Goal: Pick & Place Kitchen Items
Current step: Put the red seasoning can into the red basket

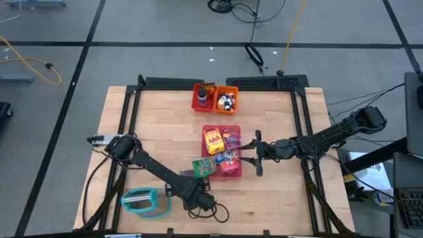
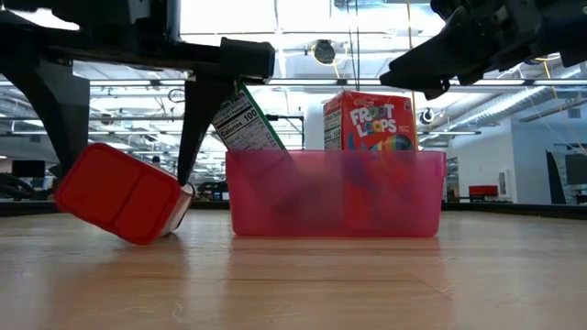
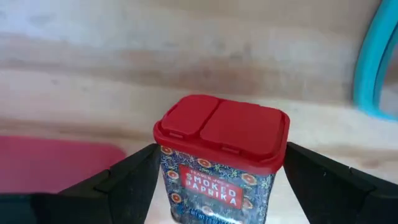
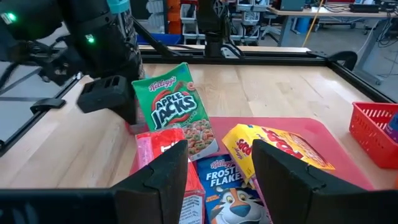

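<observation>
A smoked paprika tin (image 3: 217, 180) with a red flip lid (image 2: 119, 192) sits tilted near the table's front edge, left of the pink-red tray (image 1: 221, 127). My left gripper (image 1: 199, 198) points down over it, its fingers on either side. Cereal boxes stand or lie in the tray: Apple Jacks (image 4: 177, 112), Froot Loops (image 2: 370, 119), Frosted Flakes (image 4: 227, 180) and a yellow box (image 1: 213, 140). My right gripper (image 1: 256, 152) hovers level at the tray's right side, open, with nothing between its fingers (image 4: 161, 177). My left gripper has the tin's two narrow sides just under the lid (image 3: 163, 155) between its two fingers (image 3: 124, 180), which come from above, pointing down. The tin is tilted, lid (image 3: 221, 127) toward the near edge. Whether its lowest corner (image 2: 142, 240) touches the table I cannot tell.
A teal ring-shaped thing (image 1: 145, 201) lies at the near left, close to my left gripper. A red bin (image 1: 203, 96) and an orange bin (image 1: 227, 99) with small items stand at the far edge. Bare wood lies to the right of the tray and along the front.
</observation>
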Robot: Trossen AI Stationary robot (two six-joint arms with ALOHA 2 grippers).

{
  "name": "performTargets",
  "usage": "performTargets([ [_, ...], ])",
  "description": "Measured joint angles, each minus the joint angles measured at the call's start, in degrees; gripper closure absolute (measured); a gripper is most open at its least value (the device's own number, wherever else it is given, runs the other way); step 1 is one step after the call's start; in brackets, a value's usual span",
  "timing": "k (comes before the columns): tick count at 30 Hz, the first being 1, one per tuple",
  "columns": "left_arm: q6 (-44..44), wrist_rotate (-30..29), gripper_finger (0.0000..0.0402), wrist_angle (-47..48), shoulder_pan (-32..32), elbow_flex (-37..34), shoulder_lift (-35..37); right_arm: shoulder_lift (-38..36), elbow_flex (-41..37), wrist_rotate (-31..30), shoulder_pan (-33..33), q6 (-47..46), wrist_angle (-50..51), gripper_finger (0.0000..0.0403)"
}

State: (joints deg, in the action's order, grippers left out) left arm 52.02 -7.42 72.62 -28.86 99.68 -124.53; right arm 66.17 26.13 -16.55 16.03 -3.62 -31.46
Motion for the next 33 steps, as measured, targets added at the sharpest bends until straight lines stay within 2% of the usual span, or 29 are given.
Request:
performTargets([
  [5, 2.1, 7.97, 0.0064, -4.98, 1.88, -0.7, 0.26, 0.0, 0.0, 0.02, 0.0, -0.04, 0.08, 0.0232],
  [11, 2.1, 9.42, 0.0063, -6.96, 3.38, -1.01, 0.13, 0.0, 0.0, 0.05, 0.0, -0.04, 0.55, 0.0232],
  [15, 0.92, 9.86, 0.0063, -12.86, 3.95, -2.32, -0.08, 0.0, 0.0, 0.06, 0.0, -0.03, 0.52, 0.0232],
  [18, -2.06, 9.98, 0.0063, -15.39, 4.13, -2.91, -0.04, 0.0, 0.0, 0.07, 0.01, -0.03, 0.55, 0.0232],
  [24, -10.77, 14.03, 0.0064, -21.29, 5.11, -3.21, -0.08, 0.0, 0.0, 0.08, 0.02, -0.02, 0.48, 0.0232],
  [29, -8.42, 13.9, 0.0064, -21.78, 5.12, -3.26, -0.13, 0.0, 0.0, 0.08, 0.02, -0.02, 0.46, 0.0232],
  [33, -16.14, 14.97, 0.0064, -27.28, 5.16, -3.34, 0.08, 0.0, 0.0, 0.08, 0.02, -0.02, 0.46, 0.0232],
])
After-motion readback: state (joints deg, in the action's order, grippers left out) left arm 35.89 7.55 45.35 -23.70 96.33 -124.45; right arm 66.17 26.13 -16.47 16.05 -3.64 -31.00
